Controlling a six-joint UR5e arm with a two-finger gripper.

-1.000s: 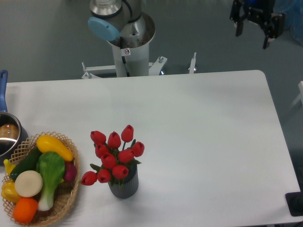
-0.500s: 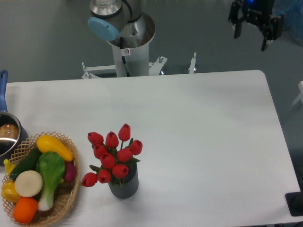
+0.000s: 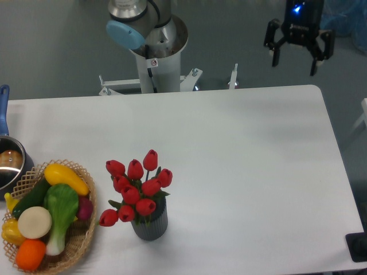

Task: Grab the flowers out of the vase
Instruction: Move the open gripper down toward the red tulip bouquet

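Observation:
The flowers (image 3: 136, 190), a bunch of red tulip buds with green leaves, stand upright in the vase (image 3: 150, 226), a small dark grey ribbed cylinder near the table's front left. My gripper (image 3: 295, 59) hangs far off at the back right, above the table's far edge, open with nothing between its fingers.
A wicker basket (image 3: 80, 240) of vegetables sits at the front left, close beside the vase. A metal pot (image 3: 10, 163) with a blue handle is at the left edge. The robot base (image 3: 156, 54) stands behind the white table (image 3: 252, 172).
The gripper has shifted left and slightly down at the back right and turned to face the camera more squarely. The flowers stay in the vase.

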